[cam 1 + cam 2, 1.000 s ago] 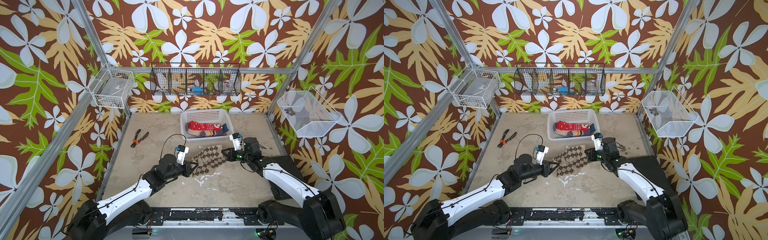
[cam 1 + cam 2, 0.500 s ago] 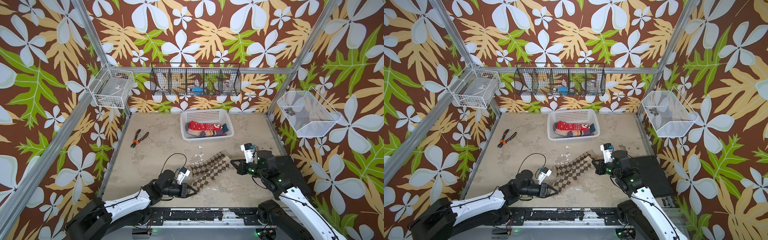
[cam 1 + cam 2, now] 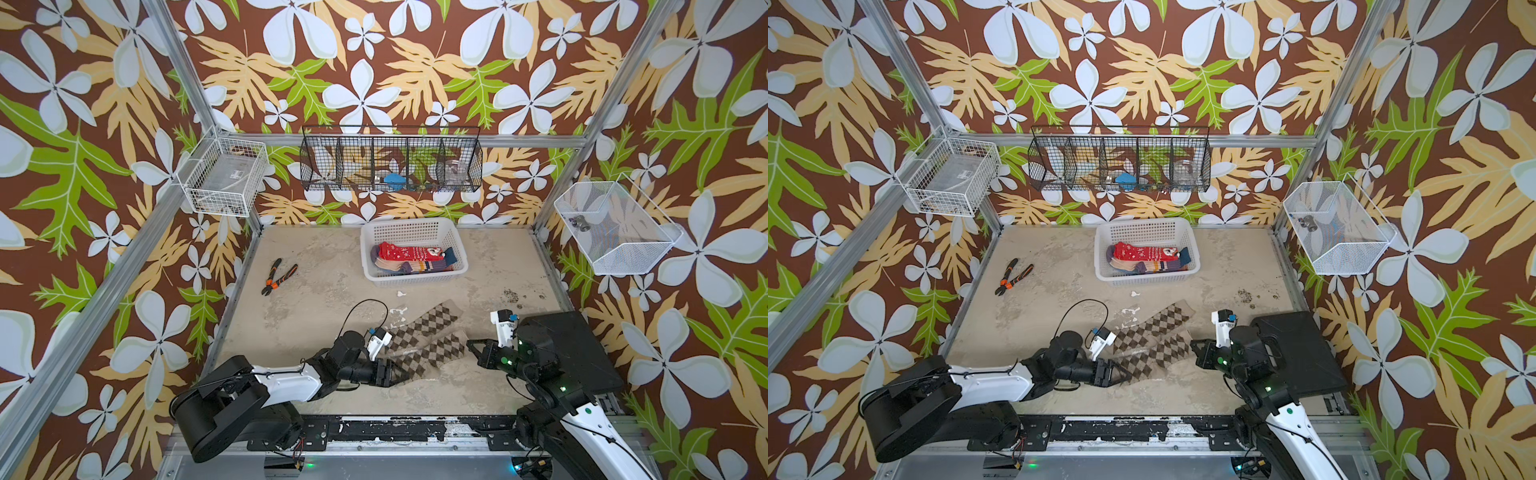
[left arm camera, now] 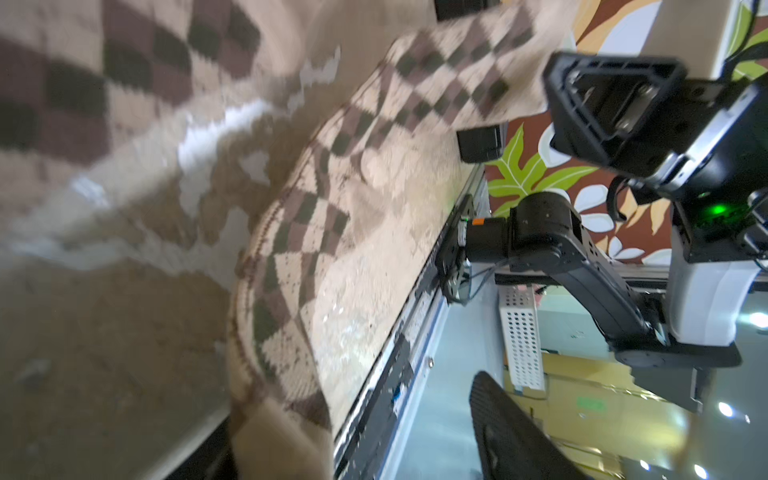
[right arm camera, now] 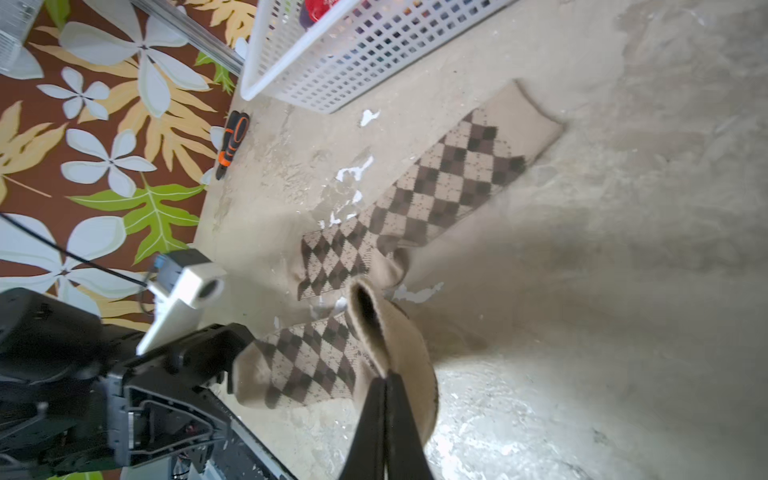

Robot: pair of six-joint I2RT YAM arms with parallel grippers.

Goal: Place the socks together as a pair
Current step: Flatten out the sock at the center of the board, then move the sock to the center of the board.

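Sock (image 3: 432, 353) has slid farther from basket (image 3: 415, 279); left gripper (image 3: 392, 372) gapes at its toe (image 5: 249, 374), right gripper (image 5: 384, 380) pinches the cuff (image 5: 395, 332); a tug could skew it.

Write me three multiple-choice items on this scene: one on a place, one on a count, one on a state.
1. Where do the pliers lie?
A. In the basket
B. In the wall rack
C. On the table, apart from the basket

2. How many argyle socks lie on the table?
A. One
B. Two
C. Four

3. How is the right gripper?
A. Shut on an argyle sock's cuff
B. Open, over the basket
C. Shut, holding nothing

1 C: both top views show them on bare table.
2 B: two patterned socks show there.
3 A: its fingers pinch the cuff in the right wrist view.
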